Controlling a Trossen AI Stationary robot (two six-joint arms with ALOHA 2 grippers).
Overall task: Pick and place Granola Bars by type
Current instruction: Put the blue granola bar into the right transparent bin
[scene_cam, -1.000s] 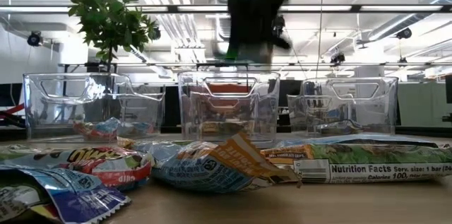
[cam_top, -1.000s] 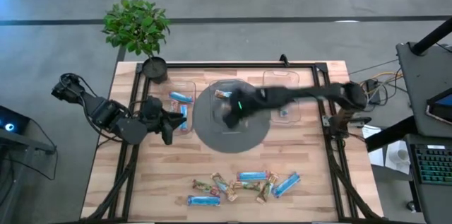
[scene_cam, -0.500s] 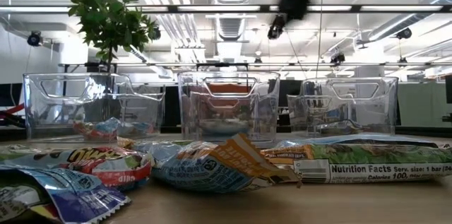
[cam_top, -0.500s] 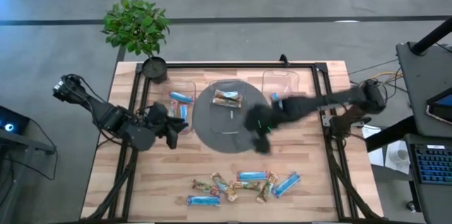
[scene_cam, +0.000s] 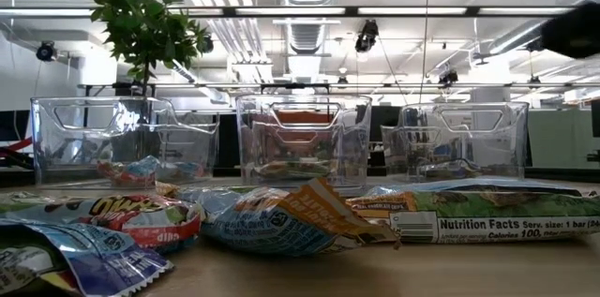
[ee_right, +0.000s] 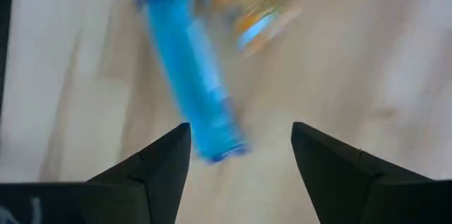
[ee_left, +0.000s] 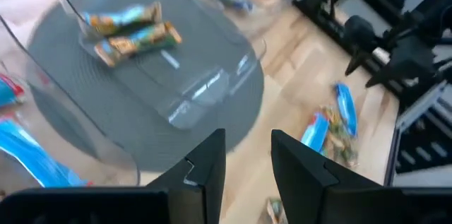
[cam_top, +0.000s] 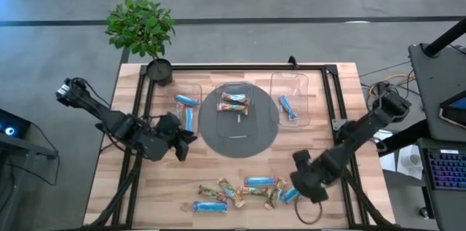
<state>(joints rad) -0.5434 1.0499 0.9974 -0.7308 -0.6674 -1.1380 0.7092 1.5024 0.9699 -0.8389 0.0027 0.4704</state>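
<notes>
Hovering low over the near right of the counter [cam_top: 313,151], the right gripper [cam_top: 307,183] has its fingers [ee_right: 152,171] spread wide and empty, with a blue bar [ee_right: 192,104] lying on the wood just past them. That bar sits at the right end of a loose row of bars [cam_top: 251,189] along the counter's front edge, blue ones mixed with green, orange and tan ones.

Further back stand three clear bins. The left bin [cam_top: 188,94] holds blue bars [cam_top: 188,111]. The middle bin [cam_top: 237,114], standing on a round dark mat [cam_top: 218,138], holds two multicoloured bars [cam_top: 234,101]. The right bin [cam_top: 293,81] holds one blue bar [cam_top: 288,108].

The left gripper [cam_top: 178,135] hangs near the left bin, at the mat's edge; its fingers [ee_left: 205,167] are a little apart with nothing between them.

A potted plant [cam_top: 142,27] stands at the counter's far left corner.

From counter height the front bars fill the foreground, one showing its nutrition panel [scene_cam: 478,227].
</notes>
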